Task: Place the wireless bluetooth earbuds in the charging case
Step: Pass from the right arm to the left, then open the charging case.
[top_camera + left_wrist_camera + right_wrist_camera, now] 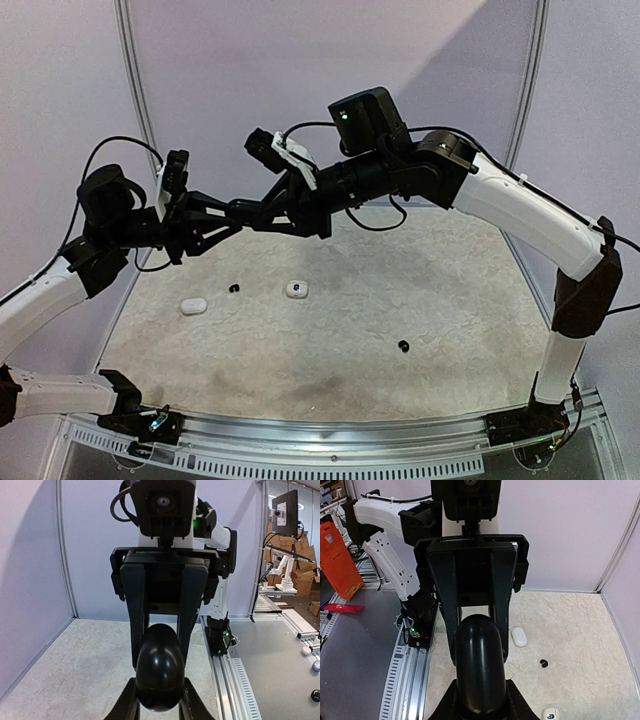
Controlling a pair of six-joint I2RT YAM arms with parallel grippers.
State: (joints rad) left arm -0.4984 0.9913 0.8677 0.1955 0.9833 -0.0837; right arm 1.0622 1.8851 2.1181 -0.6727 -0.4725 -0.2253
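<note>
Both grippers meet high above the table and hold one glossy black egg-shaped charging case [160,665] between them. It also shows in the right wrist view [477,660]. My left gripper [160,696] is shut on one end of the case and my right gripper [480,700] on the other; in the top view they are the left gripper [226,216] and right gripper [258,214]. The case looks closed. Two black earbuds lie on the table, one [234,289] at the left and one [403,346] nearer the front. No earbud is in either gripper.
A closed white case [193,305] lies at the left of the marbled table top [330,370]; it shows in the right wrist view [519,636]. A second small white case with a dark mark [296,289] lies mid-table. A metal rail [330,440] runs along the near edge.
</note>
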